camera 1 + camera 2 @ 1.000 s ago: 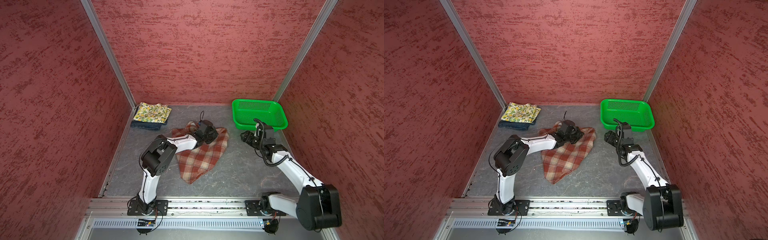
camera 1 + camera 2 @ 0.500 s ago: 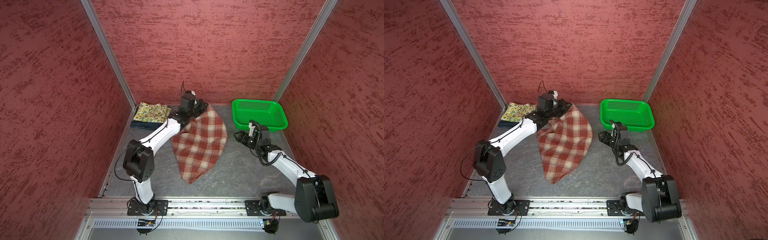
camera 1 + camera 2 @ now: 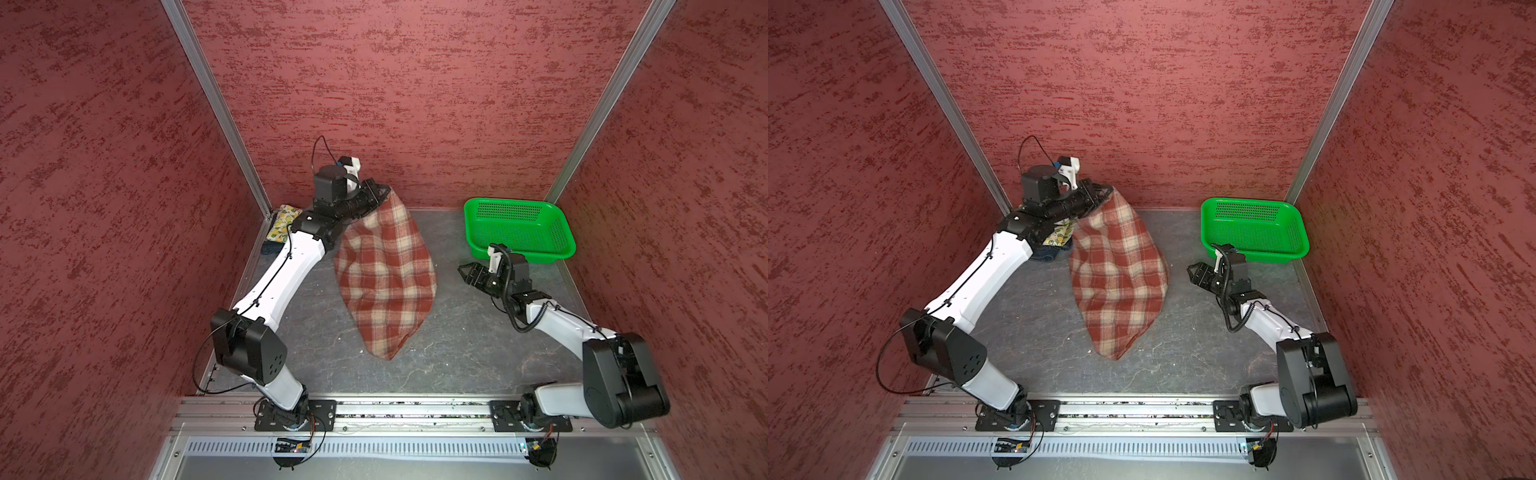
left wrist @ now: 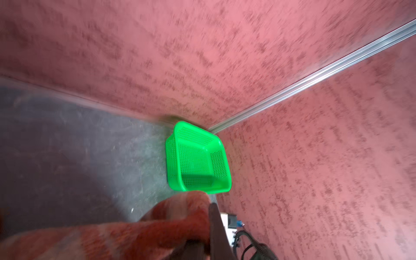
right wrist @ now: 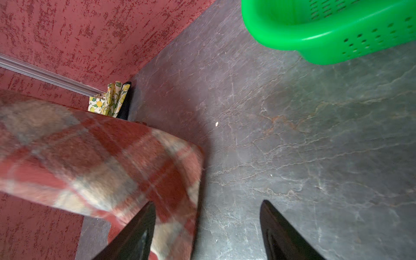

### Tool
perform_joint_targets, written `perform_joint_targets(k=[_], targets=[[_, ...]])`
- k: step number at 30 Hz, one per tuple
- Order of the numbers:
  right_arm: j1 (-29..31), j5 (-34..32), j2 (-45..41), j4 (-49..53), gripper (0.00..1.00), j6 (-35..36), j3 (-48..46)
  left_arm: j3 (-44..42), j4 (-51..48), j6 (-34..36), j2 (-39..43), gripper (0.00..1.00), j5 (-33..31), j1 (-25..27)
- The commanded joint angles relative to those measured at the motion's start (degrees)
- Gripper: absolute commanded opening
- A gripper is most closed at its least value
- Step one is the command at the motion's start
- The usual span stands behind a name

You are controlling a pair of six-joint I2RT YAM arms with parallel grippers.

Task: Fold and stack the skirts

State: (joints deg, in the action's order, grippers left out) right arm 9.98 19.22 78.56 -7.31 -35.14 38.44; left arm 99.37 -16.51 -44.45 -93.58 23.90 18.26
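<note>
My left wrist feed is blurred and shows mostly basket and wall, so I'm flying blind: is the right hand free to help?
Observer: Yes. The right hand is open and holding nothing, just right of the plaid skirt.
Operator: How is that skirt held?
Observer: The left hand pinches one end, raised high at the back; the rest drapes down toward the front.
Operator: And where's the stack?
Observer: Back left corner. The lemon-print skirt lies folded on the navy skirt.
</note>
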Motion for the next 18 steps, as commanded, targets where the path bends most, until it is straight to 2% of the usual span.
perform_joint_targets(k=[1,3,8,10,13,15,18], targets=[[0.2,-2.7,-0.1,-0.6,0.75,-0.1,3.5,13.0,-0.7,2.2,-3.6,0.00,6.8,-1.1],[0.2,-3.8,-0.4,0.6,0.75,0.4,5.2,21.9,-1.6,0.4,-8.8,0.00,11.8,-2.0],[0.2,-6.4,-2.5,3.9,0.75,2.1,9.4,50.3,-7.9,-3.2,-22.2,0.00,20.7,-2.7],[0.1,-7.4,-3.2,5.1,0.75,2.8,10.6,54.6,-7.6,-4.6,-24.0,0.00,23.1,-2.5],[0.2,-8.8,-4.7,6.3,0.75,3.7,10.7,48.4,-8.3,-1.9,-19.3,0.00,25.3,-1.2],[0.2,-9.3,-5.7,6.5,0.76,3.8,9.9,36.2,-8.0,2.7,-12.0,0.00,25.2,0.7],[0.2,-9.3,-7.2,6.8,0.76,3.8,7.9,9.1,-0.6,5.6,2.4,0.00,24.4,2.4]])
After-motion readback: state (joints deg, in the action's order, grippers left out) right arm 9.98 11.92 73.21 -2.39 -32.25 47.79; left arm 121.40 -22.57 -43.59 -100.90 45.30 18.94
